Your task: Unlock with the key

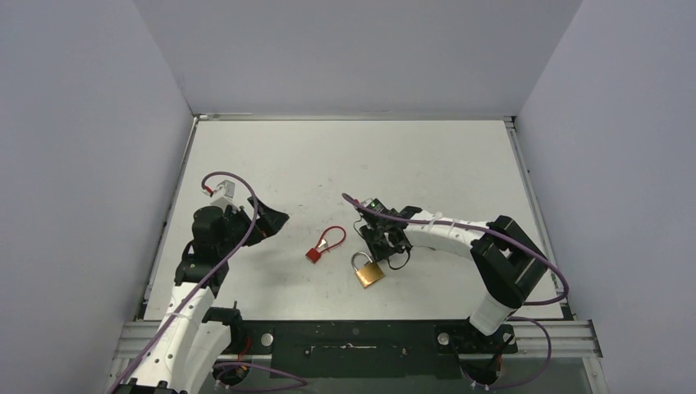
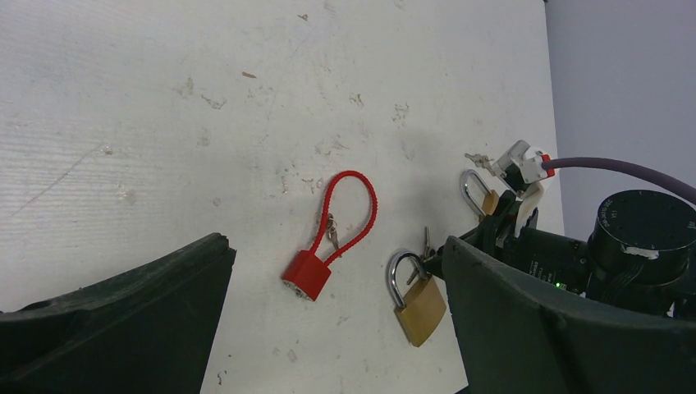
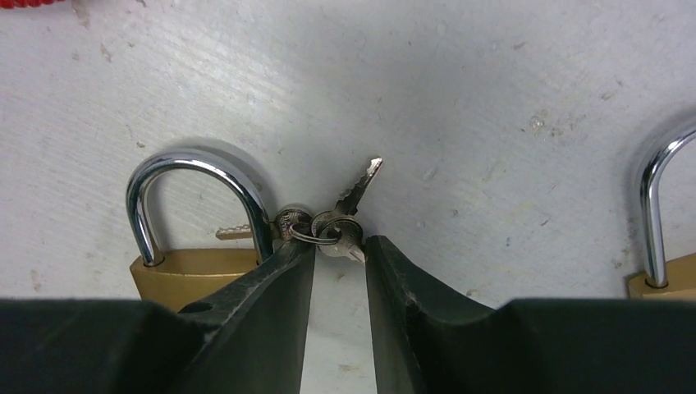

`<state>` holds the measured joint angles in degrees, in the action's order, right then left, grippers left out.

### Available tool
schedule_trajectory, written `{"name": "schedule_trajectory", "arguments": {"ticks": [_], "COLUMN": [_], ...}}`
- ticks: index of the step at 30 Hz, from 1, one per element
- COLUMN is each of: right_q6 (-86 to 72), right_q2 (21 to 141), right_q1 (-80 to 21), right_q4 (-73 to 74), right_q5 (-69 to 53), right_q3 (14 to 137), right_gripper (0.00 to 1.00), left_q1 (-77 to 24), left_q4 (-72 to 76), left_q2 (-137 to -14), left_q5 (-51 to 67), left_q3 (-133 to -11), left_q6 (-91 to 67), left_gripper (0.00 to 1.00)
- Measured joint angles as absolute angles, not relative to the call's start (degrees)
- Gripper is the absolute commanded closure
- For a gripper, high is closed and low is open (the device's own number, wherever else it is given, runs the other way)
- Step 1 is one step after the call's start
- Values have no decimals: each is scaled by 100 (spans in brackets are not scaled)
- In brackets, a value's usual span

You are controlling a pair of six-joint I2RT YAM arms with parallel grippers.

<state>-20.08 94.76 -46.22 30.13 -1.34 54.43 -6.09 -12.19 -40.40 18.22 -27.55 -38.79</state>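
While the left gripper [image 1: 271, 222] hovers wide open at the left, well apart from the locks, the right gripper [image 3: 339, 245] is low over the table [image 1: 427, 156] with its jaws narrow, a fingertip [image 3: 297, 261] on each side of a small bunch of keys [image 3: 349, 205] on a ring. The keys touch the steel loop [image 3: 197, 160] of a brass padlock [image 3: 176, 267]. A second brass padlock [image 3: 661, 279] lies near on the other side, and a red cable lock [image 2: 306, 273] lies further left. Whether the pinch on the keys is firm cannot be told. To do this well, the gripper should probably catch one key by its flat head, leaving the blade free and the ring clear of the loop before lifting. No box, tray or other container shows; everything lies straight on the table.
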Motion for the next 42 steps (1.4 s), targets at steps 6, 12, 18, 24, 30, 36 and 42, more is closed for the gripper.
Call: {"name": "schedule_trajectory", "arguments": {"ticks": [6, 12, 18, 24, 30, 36, 42], "right_q6": [-1767, -1708, -1752, -1894, -1859, -1691, -1494], "right_q2": [9631, 9601, 9166, 8917, 9065, 9491, 9662], "right_q1": [-4622, -4622, -4622, -4611, -4611, -4611, -4611], "right_q4": [2762, 2517, 2285, 2134, 2283, 2480, 2534], "right_q5": [-128, -128, -64, 89, 228, 235, 233], "right_q3": [5596, 5570, 5426, 5424, 5426, 5448, 5594], "right_gripper": [94, 100, 100, 62, 61, 63, 60], "left_q1": [-609, -609, -609, -624, -628, -628, -628], "left_q4": [-1221, -1221, -1219, -1173, -1170, -1173, -1173], "left_q2": [-4060, -4071, -4069, -4003, -3900, -3903, -3907], "left_q5": [1817, 1804, 1835, 1940, 1981, 1981, 1979], "left_q3": [-2757, -2759, -2768, -2768, -2759, -2735, -2735], "left_q6": [-3874, -3876, -3964, -4171, -4268, -4285, -4283], "left_gripper": [3, 3, 3, 3, 3, 3, 3]}}
